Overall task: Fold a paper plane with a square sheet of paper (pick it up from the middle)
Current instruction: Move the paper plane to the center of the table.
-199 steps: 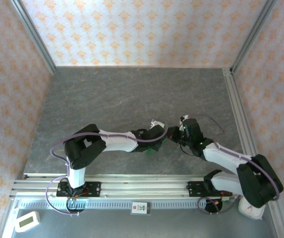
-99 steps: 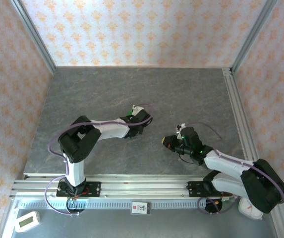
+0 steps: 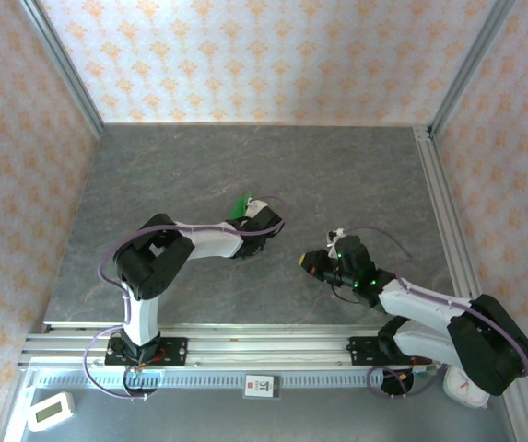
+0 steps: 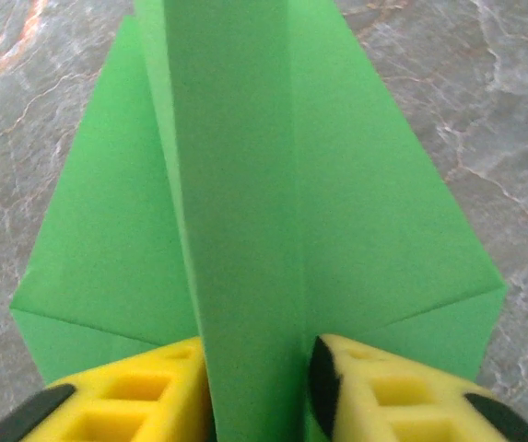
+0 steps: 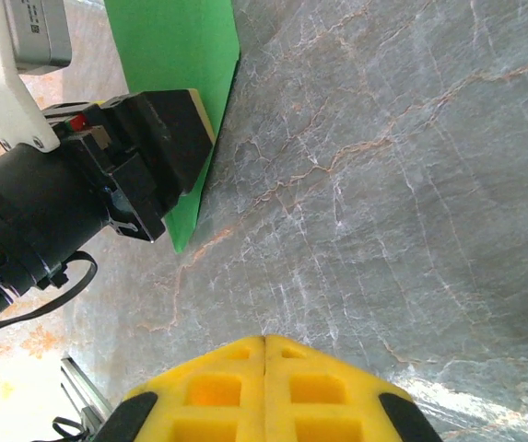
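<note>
The left gripper point(image 4: 259, 361) stands part open, its yellow fingers point(image 4: 125, 401) on either side of the raised middle fold of the paper plane point(image 4: 245, 166). They sit close against it, though I cannot tell whether they press it. The green wings spread out low over the grey table point(image 3: 245, 157), nose pointing away from the gripper. The left arm point(image 3: 204, 241) reaches low toward the middle of the table, elbow bent. To its right and a little nearer, well apart, the right gripper point(image 5: 264, 354) is closed on nothing, pads together. A second ago both grippers met nearer the front. Since then the left has carried the plane farther back and left, and the right arm point(image 3: 420, 299) has drawn back.
</note>
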Action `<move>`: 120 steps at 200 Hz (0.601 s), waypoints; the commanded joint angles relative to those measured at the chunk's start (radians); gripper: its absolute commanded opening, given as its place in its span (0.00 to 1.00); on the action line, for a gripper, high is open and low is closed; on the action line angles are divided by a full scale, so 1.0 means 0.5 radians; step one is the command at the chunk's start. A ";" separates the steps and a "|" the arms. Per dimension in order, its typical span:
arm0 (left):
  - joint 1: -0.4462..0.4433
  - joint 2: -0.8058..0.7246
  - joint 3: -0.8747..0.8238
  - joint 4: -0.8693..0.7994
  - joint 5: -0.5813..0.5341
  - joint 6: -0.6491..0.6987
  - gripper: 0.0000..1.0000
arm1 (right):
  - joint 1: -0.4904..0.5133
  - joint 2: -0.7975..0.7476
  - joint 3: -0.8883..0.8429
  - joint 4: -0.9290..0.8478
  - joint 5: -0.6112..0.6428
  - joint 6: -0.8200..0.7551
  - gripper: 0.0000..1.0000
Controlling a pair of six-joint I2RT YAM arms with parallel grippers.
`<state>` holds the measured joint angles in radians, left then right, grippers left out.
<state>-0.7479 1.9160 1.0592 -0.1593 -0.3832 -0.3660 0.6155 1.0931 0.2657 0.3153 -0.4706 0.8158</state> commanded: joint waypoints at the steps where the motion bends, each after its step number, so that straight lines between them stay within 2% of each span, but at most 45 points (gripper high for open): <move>1: -0.003 0.100 -0.072 -0.060 0.073 0.010 0.44 | 0.012 0.023 0.032 0.050 0.048 0.005 0.00; 67: -0.005 0.186 -0.112 -0.019 0.113 -0.007 0.47 | 0.013 0.063 0.041 0.072 0.042 0.001 0.00; 102: -0.005 0.131 -0.126 -0.030 0.115 -0.024 0.49 | 0.014 0.065 0.055 0.069 0.039 -0.002 0.00; 120: -0.002 0.077 -0.126 -0.027 0.122 -0.032 0.53 | 0.014 0.075 0.055 0.073 0.033 -0.002 0.00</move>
<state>-0.7479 1.9259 1.0428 -0.0879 -0.3950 -0.3721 0.6167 1.1244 0.2680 0.3275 -0.4706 0.8158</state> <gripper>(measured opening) 0.509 0.044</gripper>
